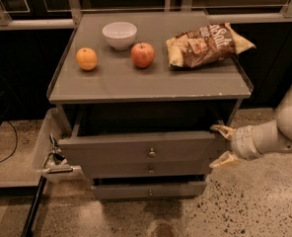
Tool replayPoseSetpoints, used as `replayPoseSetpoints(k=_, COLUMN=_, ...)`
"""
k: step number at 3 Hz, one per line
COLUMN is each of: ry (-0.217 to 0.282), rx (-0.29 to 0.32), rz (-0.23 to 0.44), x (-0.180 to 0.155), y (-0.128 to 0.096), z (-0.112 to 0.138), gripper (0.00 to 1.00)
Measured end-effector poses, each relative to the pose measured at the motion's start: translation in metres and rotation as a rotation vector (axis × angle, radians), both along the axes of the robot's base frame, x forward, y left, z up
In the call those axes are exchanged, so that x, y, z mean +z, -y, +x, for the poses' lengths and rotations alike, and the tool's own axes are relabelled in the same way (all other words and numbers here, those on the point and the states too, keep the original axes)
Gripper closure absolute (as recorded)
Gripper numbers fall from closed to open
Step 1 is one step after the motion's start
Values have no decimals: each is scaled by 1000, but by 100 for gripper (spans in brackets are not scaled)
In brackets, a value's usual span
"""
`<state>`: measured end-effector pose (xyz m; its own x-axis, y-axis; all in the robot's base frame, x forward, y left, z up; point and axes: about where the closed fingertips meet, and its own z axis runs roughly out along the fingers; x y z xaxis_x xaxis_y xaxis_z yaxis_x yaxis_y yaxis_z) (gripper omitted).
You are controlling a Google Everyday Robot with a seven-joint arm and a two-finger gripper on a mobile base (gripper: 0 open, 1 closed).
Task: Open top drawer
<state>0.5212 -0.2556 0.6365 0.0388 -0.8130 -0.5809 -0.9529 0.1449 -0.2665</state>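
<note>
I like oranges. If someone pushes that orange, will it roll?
Probably: the orange is round and loose on the flat top, so a nudge likely rolls it. It seems firm. The gripper is at the right end of the top drawer.

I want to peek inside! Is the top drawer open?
Partly open: the top drawer juts out past the cabinet top. The gripper is at its right end.

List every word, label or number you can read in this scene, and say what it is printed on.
Crinkled brown-and-cream snack bag: pale lettering, too blurred to read.
Nothing else carries text; the pincer at the wide grey top drawer's right end is unmarked.
</note>
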Motion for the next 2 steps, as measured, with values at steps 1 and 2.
replayPoseSetpoints(k=1, ry=-3, rx=-2, rz=9, x=1, y=2, z=-10, gripper=61)
replayPoseSetpoints(k=2, ry=-3, rx=-2, rz=9, x=8, y=2, z=-10, gripper=84)
